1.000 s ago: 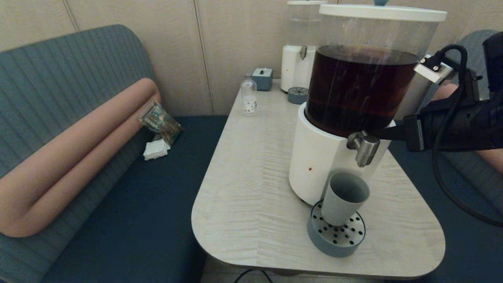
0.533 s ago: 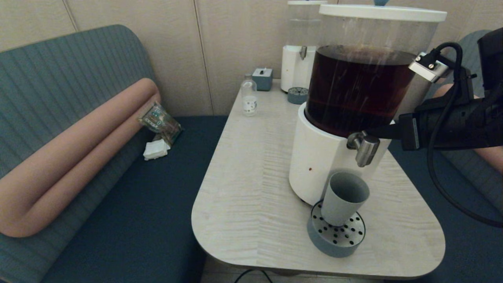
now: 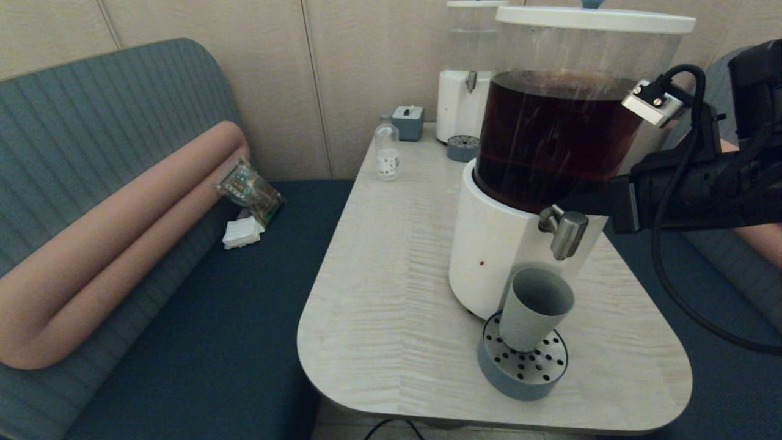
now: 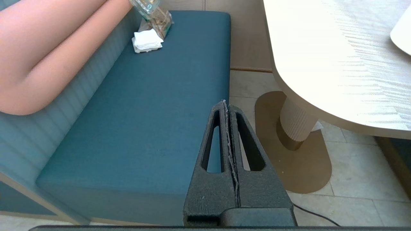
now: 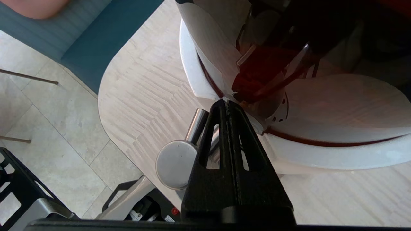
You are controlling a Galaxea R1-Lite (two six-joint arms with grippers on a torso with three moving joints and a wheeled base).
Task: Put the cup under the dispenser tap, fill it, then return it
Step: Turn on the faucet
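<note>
The cup (image 3: 535,308) stands empty on the perforated drip tray (image 3: 523,365) near the front edge of the surface (image 3: 391,293), directly beneath the dispenser tap (image 3: 564,230). The right tool (image 5: 227,104), fingers pressed together, sits right beside the tap against the dispenser. The left tool (image 4: 226,106), fingers together, hangs over the bench seat (image 4: 154,112).

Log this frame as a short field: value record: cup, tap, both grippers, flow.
cup: the cup stands upright on the drip tray, below the dispenser tap
cup contents: none visible
flow: no stream seen from the tap
right gripper: right gripper shut, fingertips beside the tap, against the dispenser
left gripper: left gripper shut, parked off the table, over the blue bench
</note>
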